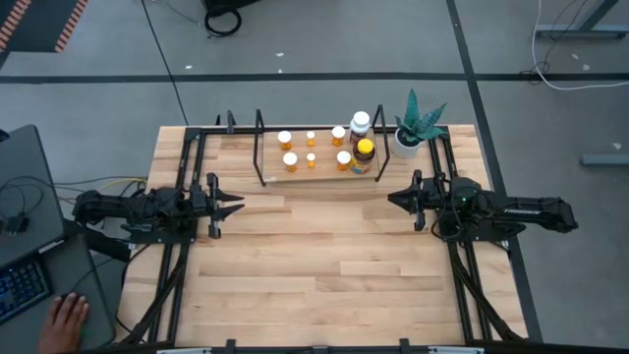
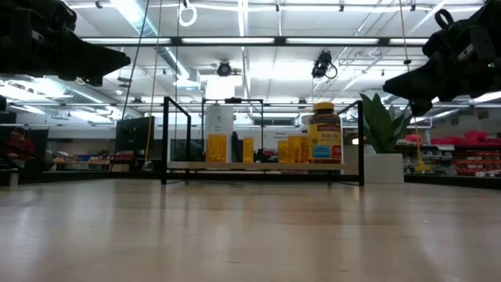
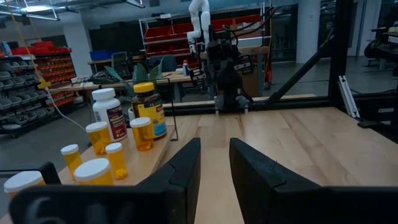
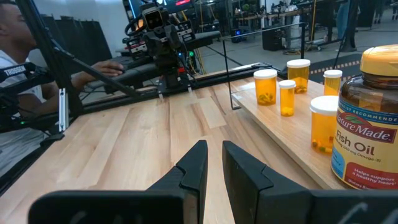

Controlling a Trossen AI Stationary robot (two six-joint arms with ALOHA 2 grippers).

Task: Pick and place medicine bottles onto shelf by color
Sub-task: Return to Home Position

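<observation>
Shows the white-capped orange medicine bottles (image 1: pixel 289 158) and the yellow-lidded amber bottle (image 1: pixel 365 153) upright on the light wooden, black-wire shelf (image 1: pixel 324 174), between and beyond the empty, narrowly parted left end effector (image 1: pixel 234 206) and right end effector (image 1: pixel 395 200); probably light, rigid, slick, best pinched mid-body.

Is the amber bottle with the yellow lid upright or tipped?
Upright: the amber bottle stands on the shelf, base down, with its yellow lid on top.
</observation>
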